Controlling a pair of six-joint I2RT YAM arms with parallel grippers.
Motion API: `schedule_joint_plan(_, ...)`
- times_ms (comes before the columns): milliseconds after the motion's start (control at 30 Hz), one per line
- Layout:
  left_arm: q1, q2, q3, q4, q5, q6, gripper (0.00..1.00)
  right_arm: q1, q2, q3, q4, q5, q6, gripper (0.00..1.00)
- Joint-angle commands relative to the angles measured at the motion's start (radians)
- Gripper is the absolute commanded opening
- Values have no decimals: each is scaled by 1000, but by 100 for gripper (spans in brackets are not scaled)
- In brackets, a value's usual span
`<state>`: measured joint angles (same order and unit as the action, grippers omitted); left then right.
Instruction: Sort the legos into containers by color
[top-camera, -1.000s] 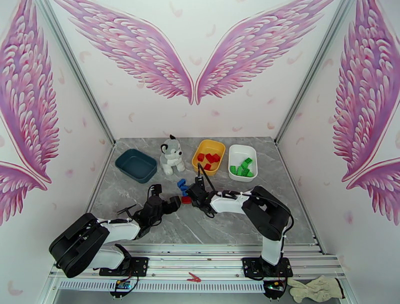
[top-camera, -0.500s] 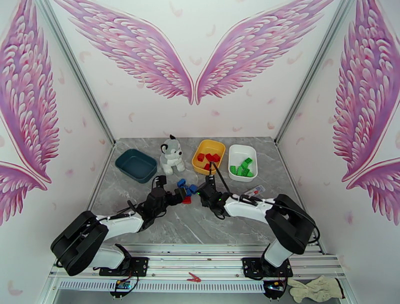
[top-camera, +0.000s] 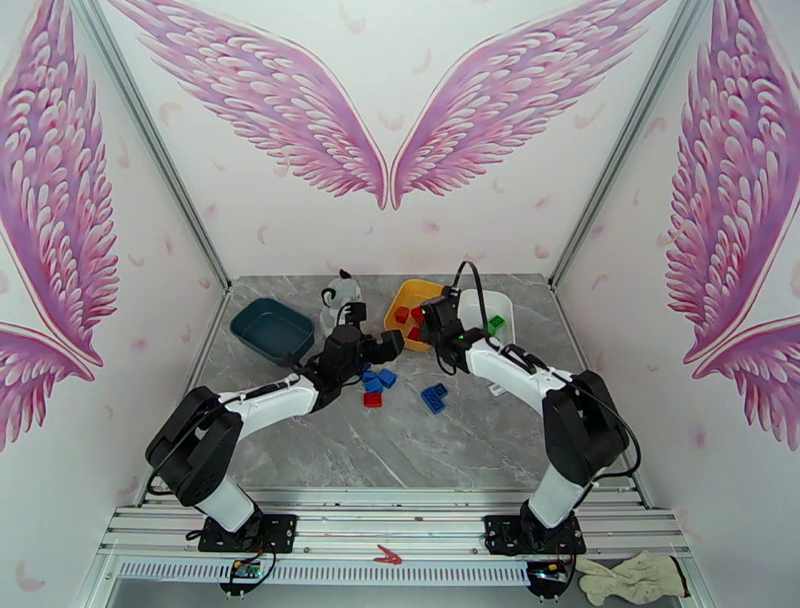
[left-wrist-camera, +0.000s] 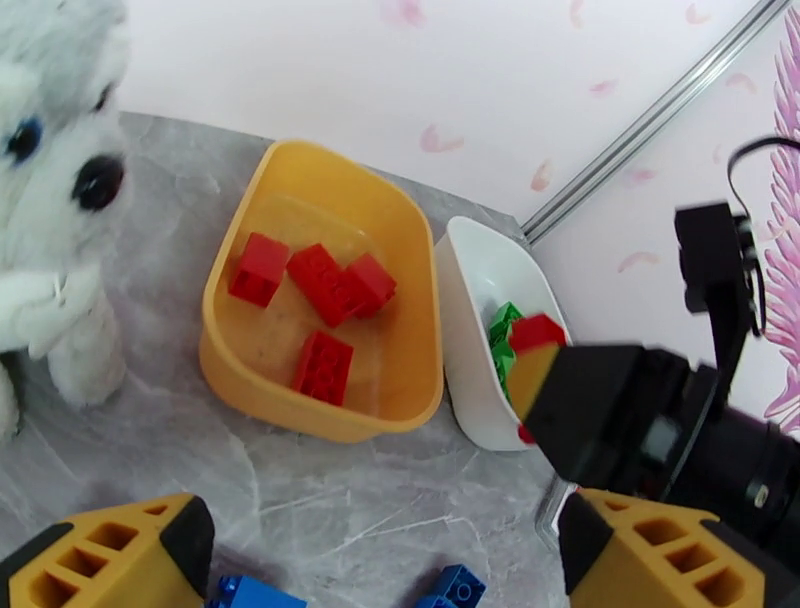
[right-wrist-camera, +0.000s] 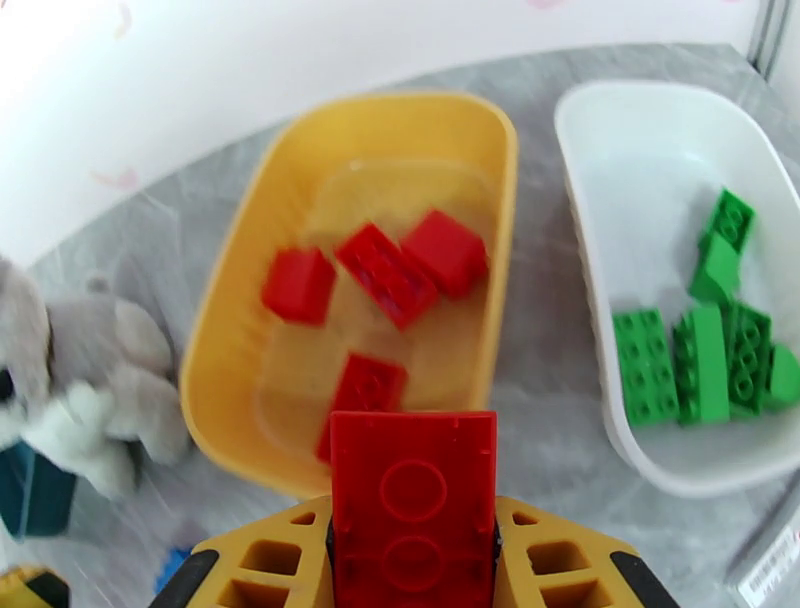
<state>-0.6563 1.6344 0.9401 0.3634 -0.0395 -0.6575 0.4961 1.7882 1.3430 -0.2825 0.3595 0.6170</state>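
Entry 1, top cam. Table (top-camera: 480, 440): grey, marble-look. Along the far edge, L to R:
- teal tray (top-camera: 272, 330)
- plush dog (top-camera: 338, 296), partly behind the L arm
- yellow tray (top-camera: 412, 292) w/ red bricks (top-camera: 402, 314)
- white tray (top-camera: 497, 300) w/ green bricks (top-camera: 497, 323), mostly hidden by the R arm

Loose at mid-table: blue bricks (top-camera: 434, 397) in two spots, and a loose red brick (top-camera: 373, 399) just beside the L cluster. Left gripper (top-camera: 388, 347) sits above that cluster, near the yellow tray's near end. Right gripper (top-camera: 430, 322) is over the yellow tray's near-R corner.

Entry 2, L wrist cam. Left gripper jaws are spread wide and grip nothing, w/ bare table between them. Blue bricks lie at the bottom edge. The yellow tray ahead holds 4 red bricks: three in a row at the far side, two of them touching, and one alone nearer. The white tray is just beside its R wall; can't tell if they touch. The right gripper at R pinches the held red brick (left-wrist-camera: 537, 333) at its tip, seen in front of the white tray. The dog is at the L edge.

Entry 3, R wrist cam. Right gripper is clamped on the held red brick, hollow underside facing the cam, the brick poking out past the fingertips. It lines up w/ the yellow tray's near rim, and the 4 red bricks lie beyond. The green bricks are spread from the white tray's L wall to its R side. The dog and a sliver of the teal tray are at the L edge.
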Motion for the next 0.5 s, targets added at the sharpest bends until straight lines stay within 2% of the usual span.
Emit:
schedule_joint_plan(0,3,-15,27,-70,-13,31,95,-20,100,146,-100,-46,-35,28)
schedule_joint_plan(200,-9,-160,-134,-59,-91,32,95,-36,230,328,-180,-72,-89,52)
schedule_joint_plan(333,-15,-273,-267,-38,-141,21,96,-33,198,281,-140,-121,-99,61)
schedule_joint_plan(467,-17,-406,-395,-53,-210,6,97,-8,117,172,-72,-172,-107,64)
